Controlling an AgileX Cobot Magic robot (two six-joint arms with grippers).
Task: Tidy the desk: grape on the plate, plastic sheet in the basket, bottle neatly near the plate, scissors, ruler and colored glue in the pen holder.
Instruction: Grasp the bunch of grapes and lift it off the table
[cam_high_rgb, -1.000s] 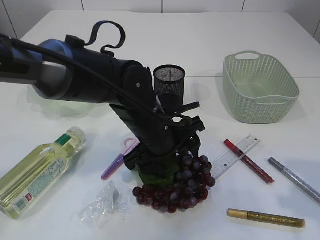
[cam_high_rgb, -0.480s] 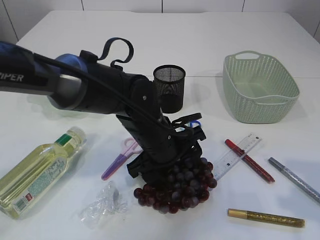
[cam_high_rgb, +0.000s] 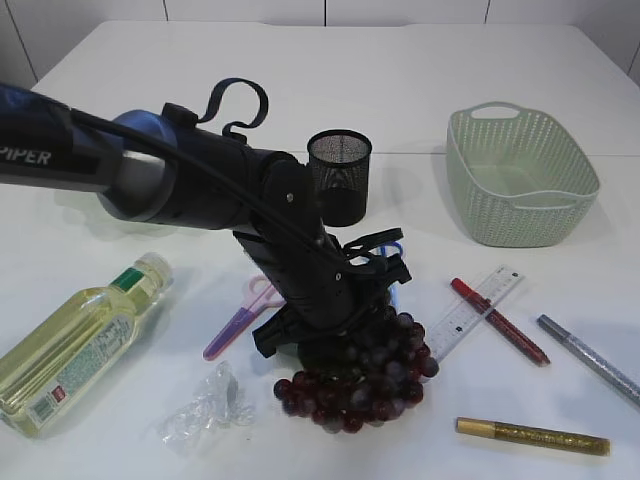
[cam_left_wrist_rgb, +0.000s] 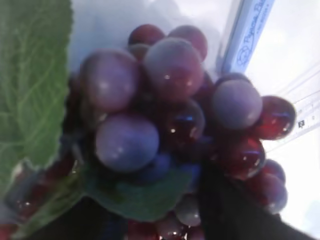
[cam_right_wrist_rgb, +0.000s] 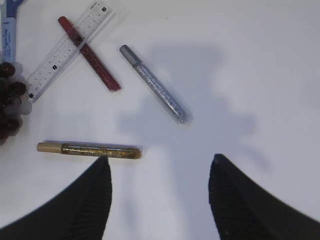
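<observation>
the left end effector (cam_high_rgb: 345, 325) sits down on the grape (cam_high_rgb: 365, 375) bunch near the table's front edge; whether it pinches yet i cannot tell. the right end effector (cam_right_wrist_rgb: 160, 165) hovers spread. next: secure grip, lift toward a plate, partly hidden here.

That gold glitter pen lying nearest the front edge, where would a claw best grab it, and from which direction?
Probably around its middle, coming straight down from above. The gold glue pen lies flat on the table, a slim straight barrel, with bare surface on both long sides. Fingers set across the barrel would close on it evenly, so it should lift level. The right claw hangs open well above the table.
</observation>
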